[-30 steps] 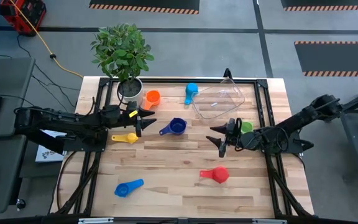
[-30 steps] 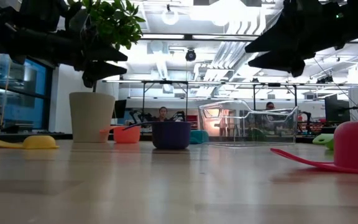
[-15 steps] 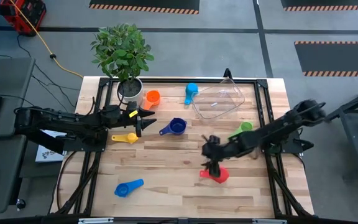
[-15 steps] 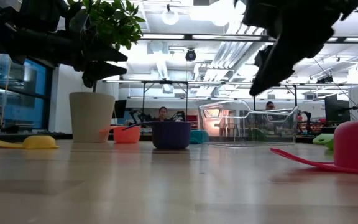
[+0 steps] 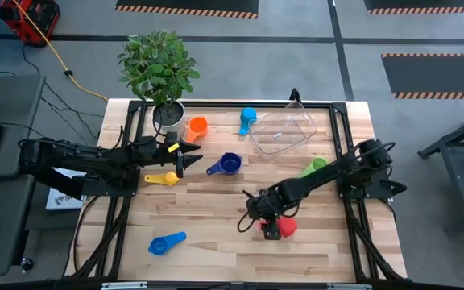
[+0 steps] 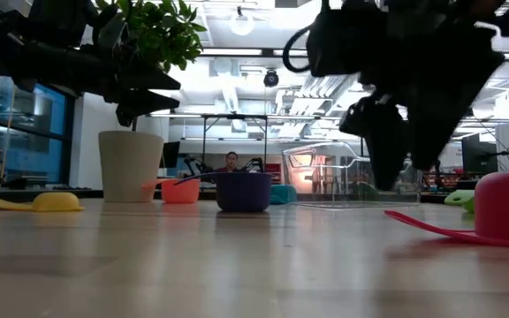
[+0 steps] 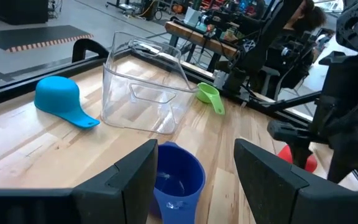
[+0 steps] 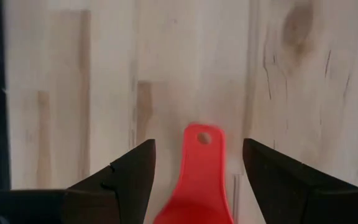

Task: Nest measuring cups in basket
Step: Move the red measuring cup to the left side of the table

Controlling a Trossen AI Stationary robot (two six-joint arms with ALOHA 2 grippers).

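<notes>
Measuring cups lie scattered on the tabletop (image 5: 216,201): orange (image 5: 197,126), light blue (image 5: 247,119), dark blue (image 5: 227,164), yellow (image 5: 163,179), green (image 5: 315,166) and a second blue one (image 5: 166,242), all outside the clear basket (image 5: 284,127) at the far edge beside a potted plant (image 5: 159,72). The right claw (image 8: 197,163) hangs open over the red cup (image 5: 284,227), its fingers either side of the handle (image 8: 196,177). The left claw (image 5: 190,153) waits open beside the dark blue cup.
</notes>
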